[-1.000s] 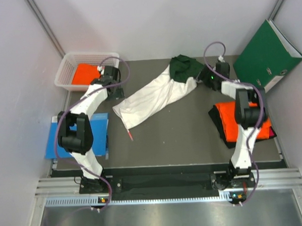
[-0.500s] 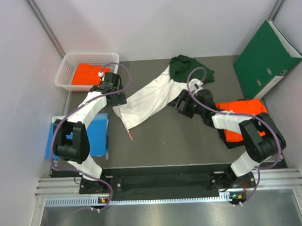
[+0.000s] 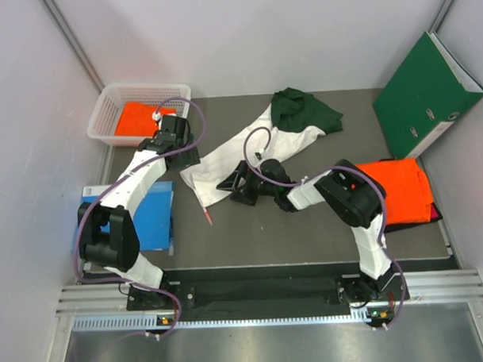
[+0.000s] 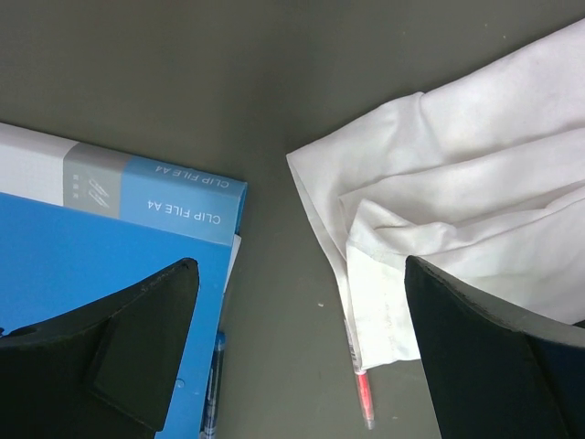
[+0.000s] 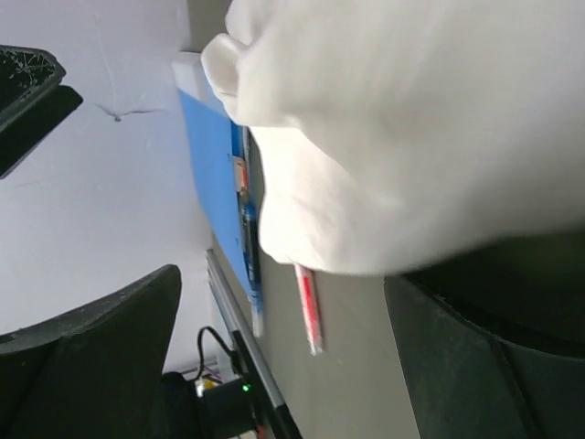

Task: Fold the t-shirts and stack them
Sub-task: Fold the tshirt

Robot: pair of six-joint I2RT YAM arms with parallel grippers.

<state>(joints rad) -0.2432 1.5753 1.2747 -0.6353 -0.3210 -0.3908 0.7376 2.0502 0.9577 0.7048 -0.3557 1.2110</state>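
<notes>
The white t-shirt with dark green sleeves (image 3: 252, 149) lies crumpled in a diagonal strip across the middle of the table. My left gripper (image 3: 183, 157) is open above its near-left hem corner (image 4: 366, 302). My right gripper (image 3: 232, 184) is open and low at the shirt's near edge (image 5: 411, 137), holding nothing. An orange shirt (image 3: 136, 117) lies in the white basket (image 3: 104, 102). Another orange shirt (image 3: 396, 187) lies folded on a black shirt (image 3: 362, 212) at the right.
A red pen (image 3: 207, 216) pokes out from under the hem; it also shows in the left wrist view (image 4: 363, 398) and the right wrist view (image 5: 308, 311). A blue book (image 3: 151, 216) lies at the left with a blue pen (image 4: 212, 393) beside it. A green binder (image 3: 429, 87) leans at the back right.
My right arm has swung from the green sleeve at the far right down and left to the shirt's near hem. The left gripper has barely moved.
</notes>
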